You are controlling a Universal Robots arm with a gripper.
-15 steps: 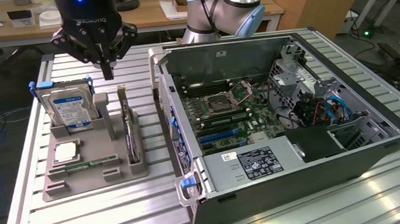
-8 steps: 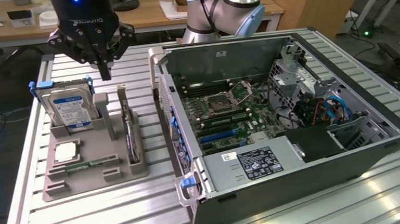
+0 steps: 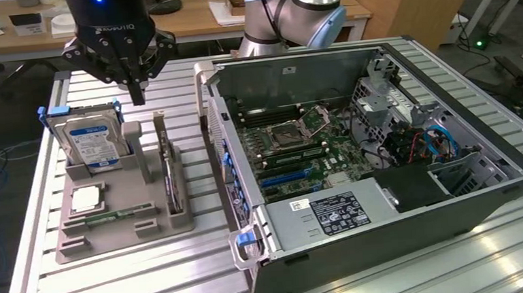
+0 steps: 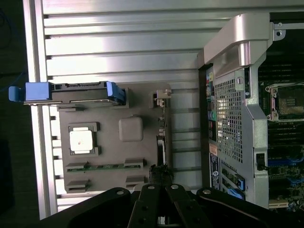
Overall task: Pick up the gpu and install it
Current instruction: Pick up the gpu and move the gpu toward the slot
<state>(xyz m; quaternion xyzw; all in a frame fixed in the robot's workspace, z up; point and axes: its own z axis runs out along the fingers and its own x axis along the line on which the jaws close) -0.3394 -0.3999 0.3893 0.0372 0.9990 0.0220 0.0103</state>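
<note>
Slatted aluminium tabletop bore the whole set-up, a wooden desk standing beyond it in the room. Hand hung pinched narrow, holding nothing, over the far end of one grey tray. Below it, off to the exterior view's left, stood one hard drive in a blue bracket, with one processor chip lying flat and one memory stick standing on its long edge nearer the camera. One gpu stood on edge in its slot almost straight beneath the hand, untouched. Bare slats lay open between tray and one opened computer case, off to the exterior view's right of the hand.
</note>
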